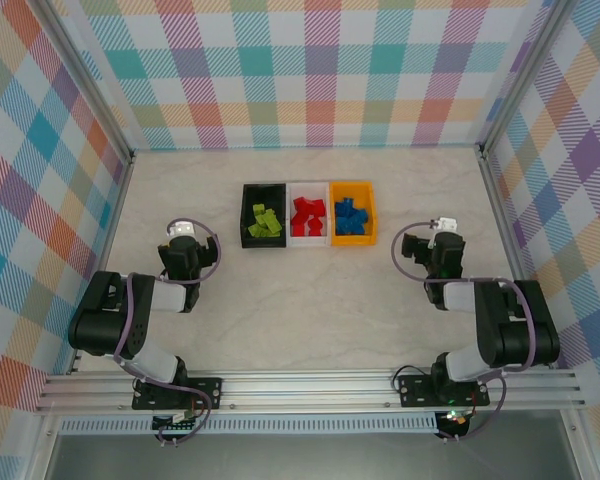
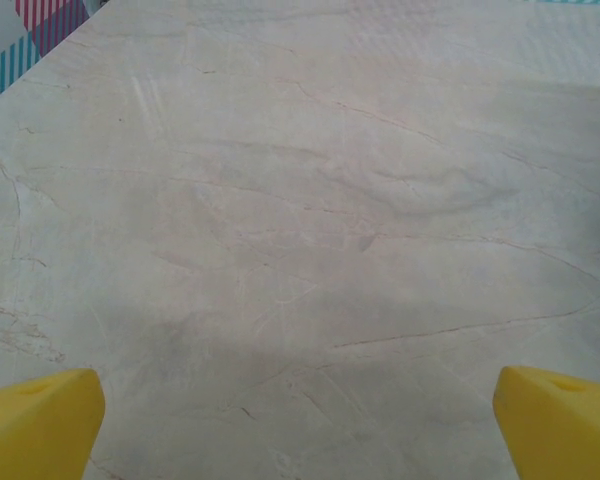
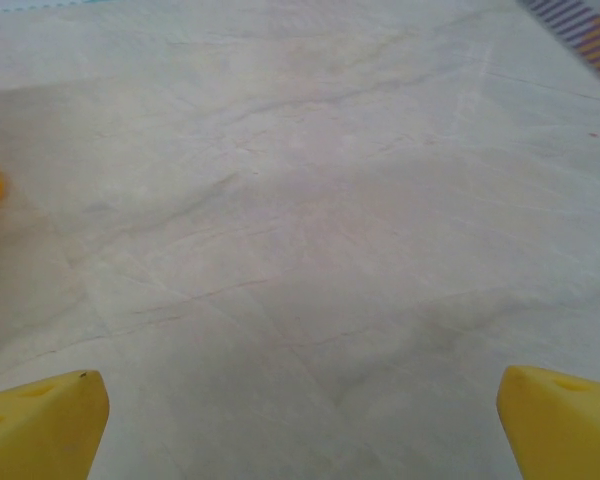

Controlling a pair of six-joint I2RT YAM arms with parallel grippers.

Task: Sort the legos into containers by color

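Three bins in a left-right row at the middle of the table, sides touching, each long axis running away from the arms: black bin on the left, white bin in the middle, orange bin on the right. Left gripper and right gripper flank the row, well apart from it, both pointing to the far wall. Green legos are in black, red legos in white, blue legos in orange; individual brick directions are too small to tell. Top view gives bins and legos; wrist views give yellow fingertips spread wide over bare marble, nothing between them.
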